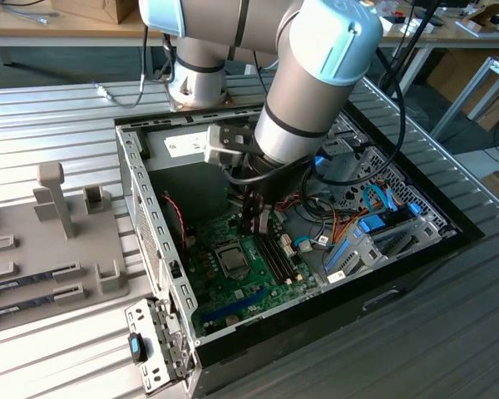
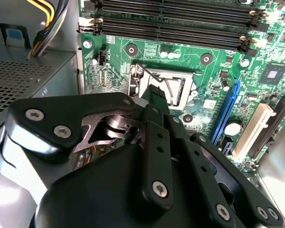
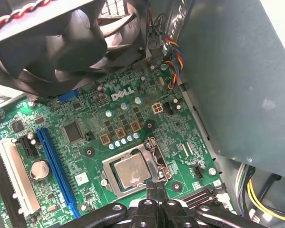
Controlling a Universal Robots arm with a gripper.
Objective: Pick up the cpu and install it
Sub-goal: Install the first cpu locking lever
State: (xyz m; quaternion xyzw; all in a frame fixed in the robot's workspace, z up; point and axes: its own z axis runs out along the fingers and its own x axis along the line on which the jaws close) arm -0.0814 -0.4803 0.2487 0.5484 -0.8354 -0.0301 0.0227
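CPU already sits in the socket on the motherboard, at about 7 o'clock of the end effector, fingers pressed together, empty, so install step looks abt done, lever prob unlatched.

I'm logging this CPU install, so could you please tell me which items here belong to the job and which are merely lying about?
Job:
- cpu, lying in the socket frame
- hand, poised above it
- motherboard

Lying about:
- memory sticks on the grey fixture
- case fan
- drive cables
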